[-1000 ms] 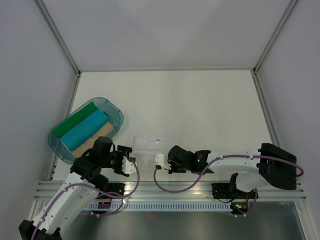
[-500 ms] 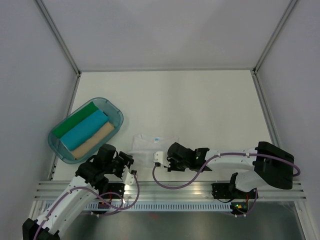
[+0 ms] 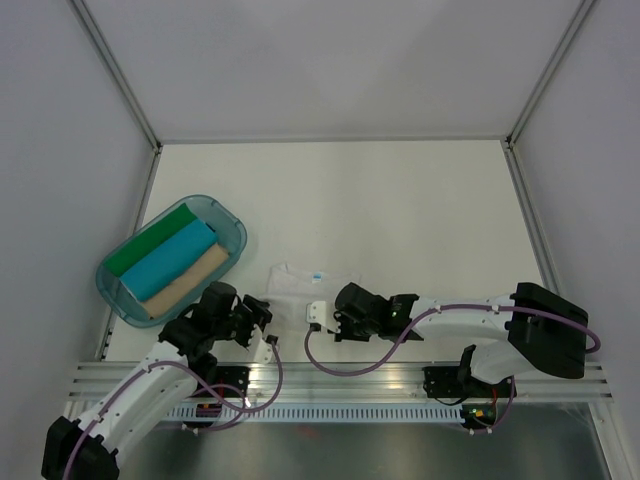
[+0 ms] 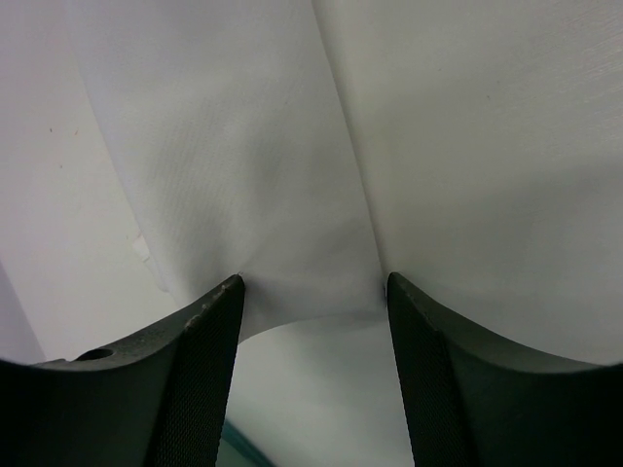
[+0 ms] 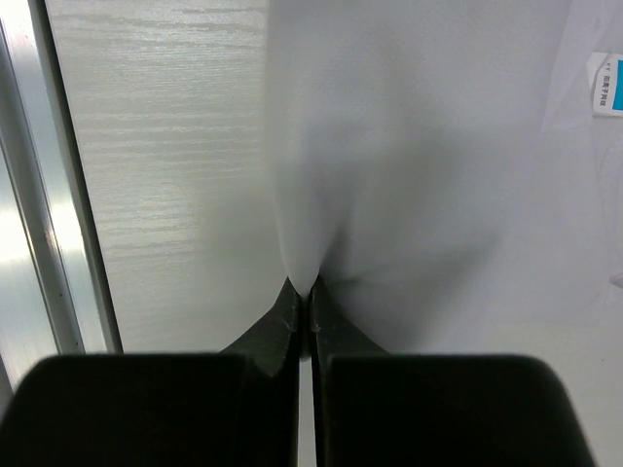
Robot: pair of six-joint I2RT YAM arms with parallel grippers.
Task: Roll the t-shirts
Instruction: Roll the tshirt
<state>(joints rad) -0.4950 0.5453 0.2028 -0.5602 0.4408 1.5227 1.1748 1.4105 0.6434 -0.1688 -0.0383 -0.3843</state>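
A white t-shirt (image 3: 295, 290) with a small blue neck label (image 3: 317, 275) lies flat near the table's front edge. My right gripper (image 3: 318, 316) is shut on a pinched fold of its near edge; in the right wrist view the cloth (image 5: 438, 146) rises from the closed tips (image 5: 305, 288) and the label (image 5: 608, 83) shows at the right. My left gripper (image 3: 262, 318) is open at the shirt's left edge. In the left wrist view the white cloth (image 4: 438, 146) lies ahead of and between the spread fingertips (image 4: 311, 290). Green (image 3: 150, 243), light blue (image 3: 170, 262) and tan (image 3: 185, 280) rolls lie in the tub.
The translucent teal tub (image 3: 236, 228) stands at the left, just beyond my left arm. An aluminium rail (image 3: 340, 385) runs along the near table edge and shows in the right wrist view (image 5: 49, 243). Enclosure walls stand on the left, right and far sides.
My left gripper has lowered at the shirt's left edge. My right gripper has shifted slightly left with the cloth, and the shirt now lies more spread out.
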